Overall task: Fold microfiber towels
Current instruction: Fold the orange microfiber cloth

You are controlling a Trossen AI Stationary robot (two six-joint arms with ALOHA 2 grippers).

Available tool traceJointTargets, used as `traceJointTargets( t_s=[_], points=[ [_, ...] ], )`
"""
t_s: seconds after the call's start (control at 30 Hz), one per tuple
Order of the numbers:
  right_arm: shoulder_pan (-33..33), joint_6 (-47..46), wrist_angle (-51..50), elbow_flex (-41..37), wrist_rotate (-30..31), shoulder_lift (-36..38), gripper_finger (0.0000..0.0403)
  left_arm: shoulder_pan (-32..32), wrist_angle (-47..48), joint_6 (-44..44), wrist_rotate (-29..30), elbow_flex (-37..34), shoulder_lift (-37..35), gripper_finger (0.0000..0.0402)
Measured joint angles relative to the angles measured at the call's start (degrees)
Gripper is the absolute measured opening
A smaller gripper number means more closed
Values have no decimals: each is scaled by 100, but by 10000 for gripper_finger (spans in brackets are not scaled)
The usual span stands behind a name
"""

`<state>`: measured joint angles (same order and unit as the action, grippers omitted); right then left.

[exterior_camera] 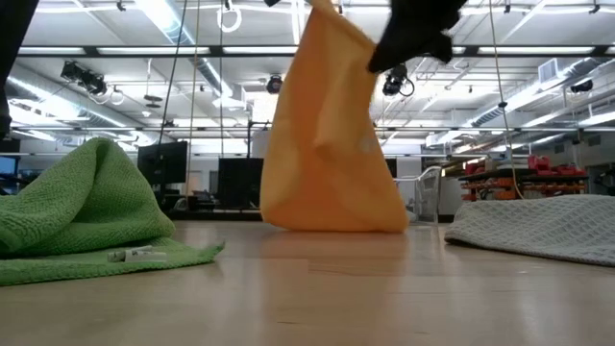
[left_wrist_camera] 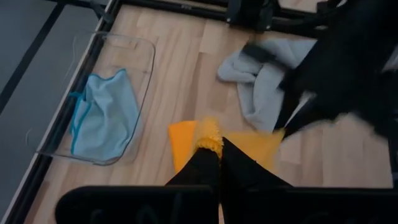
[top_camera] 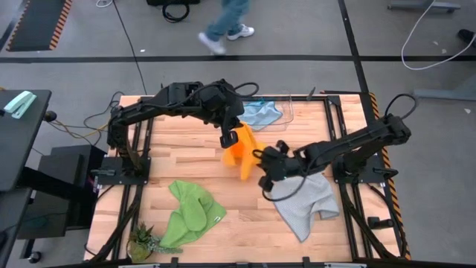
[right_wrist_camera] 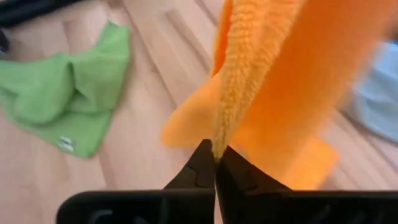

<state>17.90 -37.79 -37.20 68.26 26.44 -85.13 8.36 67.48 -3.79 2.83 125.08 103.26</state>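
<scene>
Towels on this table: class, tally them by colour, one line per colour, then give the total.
Yellow-orange towel: 1
Light blue towel: 1
Green towel: 1
Grey towel: 1
Total: 4

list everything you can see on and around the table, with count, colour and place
orange towel: 1, yellow-orange, table centre, lifted, bottom edge on the wood
green towel: 1, bright green, crumpled, front left
grey towel: 1, light grey, front right
blue towel: 1, light blue, inside the tray
tray: 1, clear, back edge
plant: 1, green, front-left corner
person: 1, jeans, walking behind the table
left end effector: shut on orange towel
right end effector: shut on orange towel
</scene>
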Motion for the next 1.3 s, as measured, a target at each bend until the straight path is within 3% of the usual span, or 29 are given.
traceJointTargets(
  t_s=[0.13,0.33,0.53,0.7,0.8,0.9,1.07,1.3],
  points=[
    [156,-319,-1149,470,275,278,1,44,-9,13,84,0,2,2],
    [-58,-336,-2834,1517,-227,469,0,7,109,4,408,17,65,2],
    [-373,358,-4289,3065,-491,165,0,-456,105,228,1842,9,223,2],
    [-743,822,-5186,4124,-561,-259,0,-511,73,194,2085,13,222,2],
    [-958,1361,-5273,4505,-1067,-573,0,-551,20,200,2762,13,217,2],
    [-1120,1891,-5274,4863,-1456,-842,0,-568,34,283,3048,88,216,2],
    [-1385,2174,-5269,5225,-1402,-903,0,-560,174,148,3738,262,210,2],
    [-1654,2427,-5279,5317,-1305,-908,0,-583,590,-482,3788,435,208,2]
  ],
)
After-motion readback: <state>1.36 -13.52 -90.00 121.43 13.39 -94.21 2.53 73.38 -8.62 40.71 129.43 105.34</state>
